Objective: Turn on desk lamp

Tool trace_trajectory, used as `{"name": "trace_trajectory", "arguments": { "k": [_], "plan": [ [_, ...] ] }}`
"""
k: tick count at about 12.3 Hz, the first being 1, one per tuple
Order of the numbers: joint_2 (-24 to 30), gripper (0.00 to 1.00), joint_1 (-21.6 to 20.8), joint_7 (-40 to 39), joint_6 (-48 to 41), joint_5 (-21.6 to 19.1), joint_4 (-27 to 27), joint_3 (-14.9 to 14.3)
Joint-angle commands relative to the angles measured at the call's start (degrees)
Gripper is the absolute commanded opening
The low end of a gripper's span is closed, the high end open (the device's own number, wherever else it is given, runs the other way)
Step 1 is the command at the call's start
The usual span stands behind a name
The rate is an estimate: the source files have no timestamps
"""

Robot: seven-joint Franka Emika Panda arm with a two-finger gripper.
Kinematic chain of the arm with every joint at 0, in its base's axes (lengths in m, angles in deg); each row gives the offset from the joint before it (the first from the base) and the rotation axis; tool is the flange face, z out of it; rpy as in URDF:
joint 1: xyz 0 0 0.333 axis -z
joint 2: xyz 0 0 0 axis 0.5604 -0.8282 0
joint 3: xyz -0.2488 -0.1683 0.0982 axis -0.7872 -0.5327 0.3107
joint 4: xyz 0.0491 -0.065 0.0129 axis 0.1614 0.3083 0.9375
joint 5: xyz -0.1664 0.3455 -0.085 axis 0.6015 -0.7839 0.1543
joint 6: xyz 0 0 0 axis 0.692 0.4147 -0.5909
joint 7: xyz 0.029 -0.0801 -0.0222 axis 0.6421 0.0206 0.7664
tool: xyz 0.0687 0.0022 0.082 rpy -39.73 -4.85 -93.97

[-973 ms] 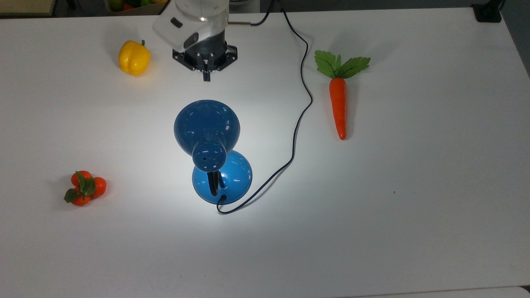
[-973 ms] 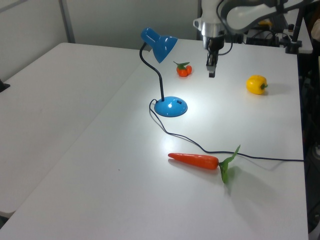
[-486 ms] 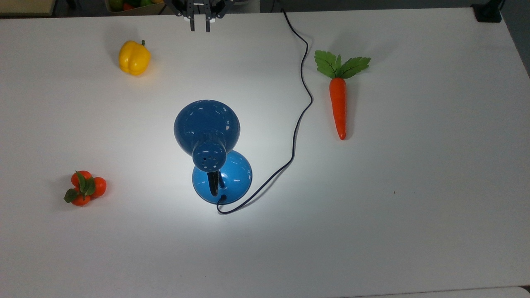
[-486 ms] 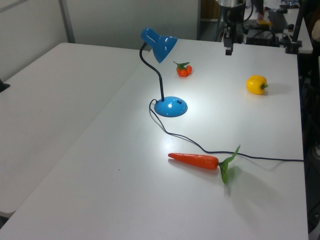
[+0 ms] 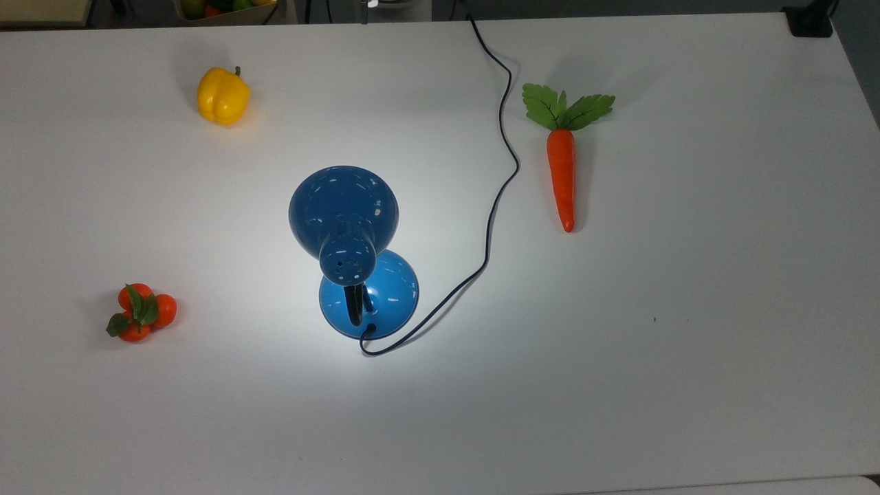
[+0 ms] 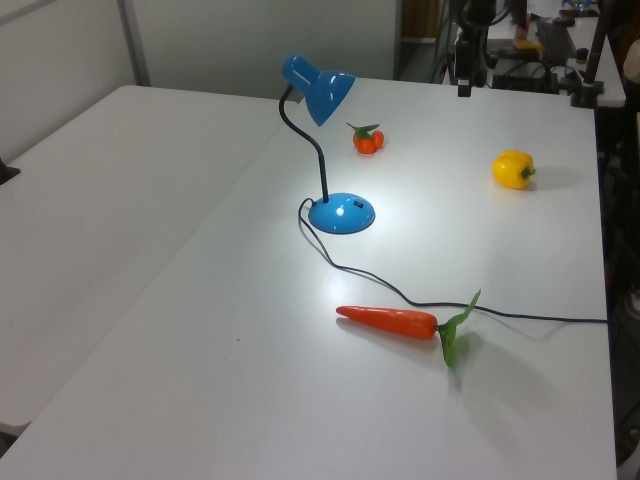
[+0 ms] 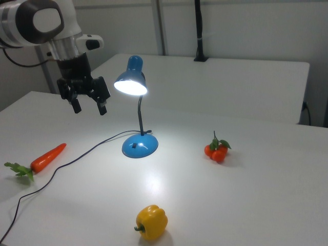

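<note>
Since a second ago my hand (image 7: 88,106), fingers spread and empty, has withdrawn past the worktop's (image 5: 687,385) edge; desk lamp (image 7: 134,102) lit, glossy, top-heavy—I'd hold its base.

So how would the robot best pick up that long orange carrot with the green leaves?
Probably by the long orange carrot around its thicker upper body, from straight above. It lies flat on the white table, so open fingers could close across its narrow width.
</note>
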Motion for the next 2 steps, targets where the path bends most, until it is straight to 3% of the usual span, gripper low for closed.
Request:
{"name": "trace_trajectory", "arguments": {
  "k": [1, 2],
  "plan": [
    [0.31, 1.00, -0.29, 1.15, -1.44, 0.86, -0.50, -0.24],
    [0.30, 1.00, -0.29, 1.15, -1.44, 0.86, -0.59, -0.24]
  ]
}}
